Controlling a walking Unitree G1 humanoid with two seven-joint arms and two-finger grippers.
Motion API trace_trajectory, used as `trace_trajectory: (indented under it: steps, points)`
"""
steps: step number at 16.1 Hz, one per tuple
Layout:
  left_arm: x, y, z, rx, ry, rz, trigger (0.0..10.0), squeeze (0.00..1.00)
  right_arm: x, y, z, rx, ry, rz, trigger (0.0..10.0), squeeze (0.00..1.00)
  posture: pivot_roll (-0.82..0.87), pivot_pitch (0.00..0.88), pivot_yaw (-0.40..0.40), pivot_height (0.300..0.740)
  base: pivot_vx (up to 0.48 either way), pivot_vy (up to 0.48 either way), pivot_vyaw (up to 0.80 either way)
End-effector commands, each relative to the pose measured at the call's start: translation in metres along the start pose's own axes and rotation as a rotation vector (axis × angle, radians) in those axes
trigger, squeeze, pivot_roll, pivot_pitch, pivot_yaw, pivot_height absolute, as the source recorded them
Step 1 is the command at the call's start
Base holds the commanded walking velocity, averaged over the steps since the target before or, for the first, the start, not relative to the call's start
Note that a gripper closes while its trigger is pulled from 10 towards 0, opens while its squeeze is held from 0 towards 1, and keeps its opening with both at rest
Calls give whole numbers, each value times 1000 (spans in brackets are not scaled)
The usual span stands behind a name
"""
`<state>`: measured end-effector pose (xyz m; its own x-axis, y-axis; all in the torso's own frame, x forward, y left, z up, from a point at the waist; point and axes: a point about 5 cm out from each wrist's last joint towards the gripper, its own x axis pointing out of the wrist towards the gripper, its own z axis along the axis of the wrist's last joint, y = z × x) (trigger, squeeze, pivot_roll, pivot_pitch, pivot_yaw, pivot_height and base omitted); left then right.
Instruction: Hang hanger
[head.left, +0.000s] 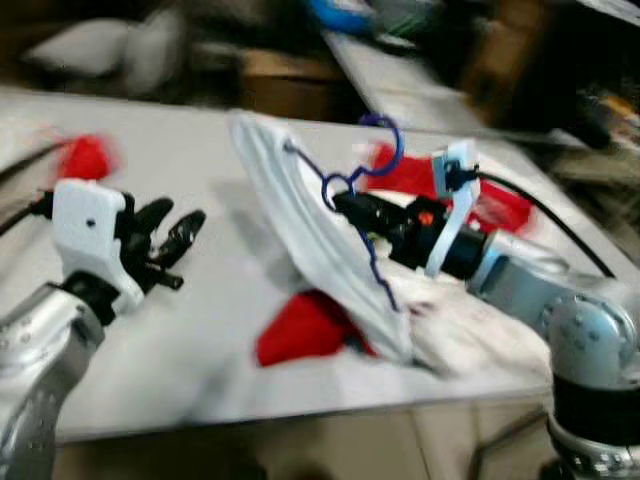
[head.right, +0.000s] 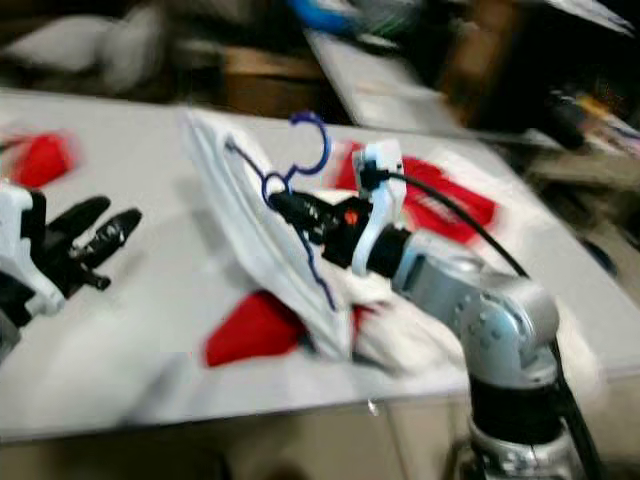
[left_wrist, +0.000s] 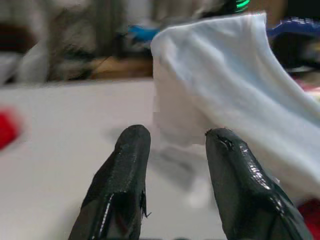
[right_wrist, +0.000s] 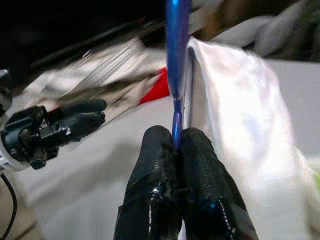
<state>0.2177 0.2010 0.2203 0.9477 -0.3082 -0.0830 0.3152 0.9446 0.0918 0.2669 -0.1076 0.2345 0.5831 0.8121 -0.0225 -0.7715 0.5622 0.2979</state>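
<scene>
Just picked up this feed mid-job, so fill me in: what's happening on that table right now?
The right gripper is shut on a blue hanger and holds it up over the white table, with a white garment draped on it. The garment's lower end trails down among red clothes lying on the table. The left gripper is open, holding nothing, a little way off from the garment. The pictures are blurred, and the hanger is not hung on anything yet.
</scene>
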Motion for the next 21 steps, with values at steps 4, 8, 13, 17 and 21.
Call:
trace_trajectory:
  steps: [4,8,13,17,21]
  points:
    - [18,-33,-10,-89,32,-118,10000,0,-25,8,12,-47,-30,-10,10000,0,60,0,-81,740,0,0,800]
    - [21,-37,-3,-155,-30,-108,10000,0,-47,16,54,-88,-236,23,10000,0,36,0,-104,740,0,0,800]
    - [29,-38,6,-132,-82,-121,10000,0,-61,18,109,-138,-398,76,10000,0,53,0,-116,740,0,0,800]
    - [28,-32,14,-97,-107,-91,10000,0,-47,17,119,-88,-396,126,10000,0,100,0,-159,740,0,0,800]
    - [24,-35,13,-82,-100,-93,10000,0,-30,19,87,-14,-292,171,10000,0,107,0,-162,740,0,0,800]
